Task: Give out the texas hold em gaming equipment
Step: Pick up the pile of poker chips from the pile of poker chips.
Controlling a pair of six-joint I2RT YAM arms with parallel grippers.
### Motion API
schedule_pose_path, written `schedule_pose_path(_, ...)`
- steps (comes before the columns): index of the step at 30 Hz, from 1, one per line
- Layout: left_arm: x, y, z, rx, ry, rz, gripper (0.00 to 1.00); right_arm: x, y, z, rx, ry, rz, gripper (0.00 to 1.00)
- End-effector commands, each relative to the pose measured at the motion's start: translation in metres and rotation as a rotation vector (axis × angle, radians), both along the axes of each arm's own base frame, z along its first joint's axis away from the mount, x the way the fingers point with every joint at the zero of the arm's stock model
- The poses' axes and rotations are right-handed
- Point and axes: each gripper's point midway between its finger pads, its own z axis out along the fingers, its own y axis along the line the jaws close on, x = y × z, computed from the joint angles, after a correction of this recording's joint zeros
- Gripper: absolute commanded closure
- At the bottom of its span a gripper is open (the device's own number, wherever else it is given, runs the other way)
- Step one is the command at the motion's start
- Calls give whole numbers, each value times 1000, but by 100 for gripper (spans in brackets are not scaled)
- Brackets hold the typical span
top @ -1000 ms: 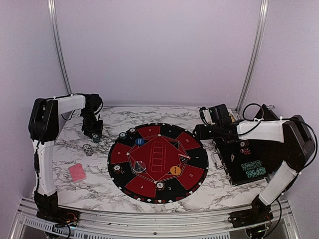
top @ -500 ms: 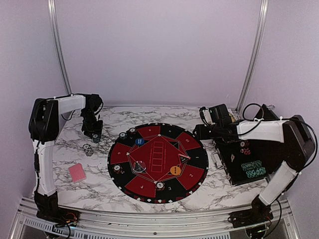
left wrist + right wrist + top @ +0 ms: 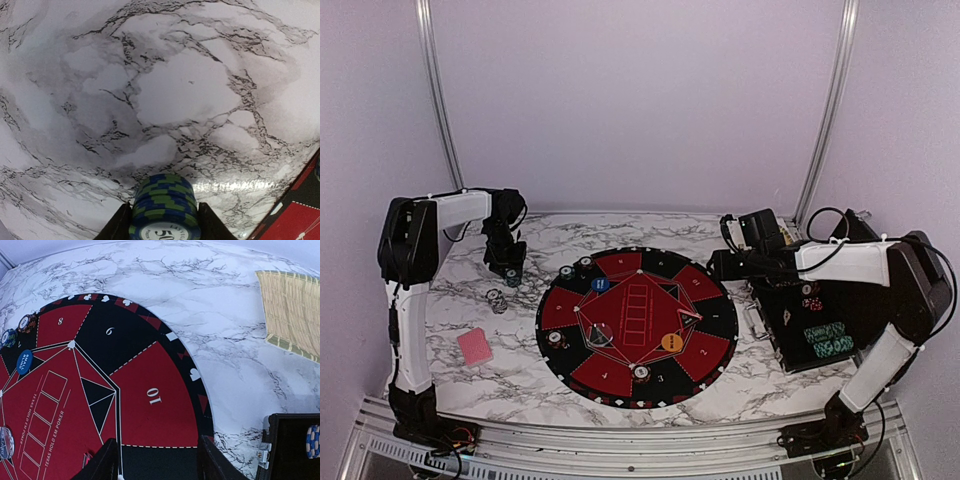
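A stack of blue-and-green poker chips (image 3: 164, 197) stands between my left gripper's (image 3: 165, 220) fingers, which press on both of its sides above the marble table. From above, this left gripper (image 3: 509, 272) is at the table's back left, left of the round mat. More chip stacks (image 3: 566, 271) sit on the mat's rim, with a blue button (image 3: 600, 284) and an orange button (image 3: 671, 342) inside it. A pink-backed card (image 3: 475, 346) lies near the front left. My right gripper (image 3: 718, 265) hangs open over the mat's right edge (image 3: 157, 460), with nothing between its fingers.
The black-and-red mat (image 3: 620, 390) fills the table's middle. A black case (image 3: 790, 322) with chips (image 3: 826, 340) lies at the right, under the right arm. A few loose round pieces (image 3: 497, 298) lie near the left gripper. A bamboo-like mat (image 3: 292, 315) shows at the far right.
The left gripper's fingers have drawn in onto the chip stack. Neither arm has visibly shifted, and the right gripper stays as it was.
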Motion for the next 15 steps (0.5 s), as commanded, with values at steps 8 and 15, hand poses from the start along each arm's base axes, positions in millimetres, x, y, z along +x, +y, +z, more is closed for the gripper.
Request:
schedule_pose_path(8,-2,5,-4,17,16,-6,62,6,-5,7,-9,-21,-15,48)
schedule_pose_path(15,0,4,8,12,-3,-11,63,6,-5,6,-8,-19,-14,48)
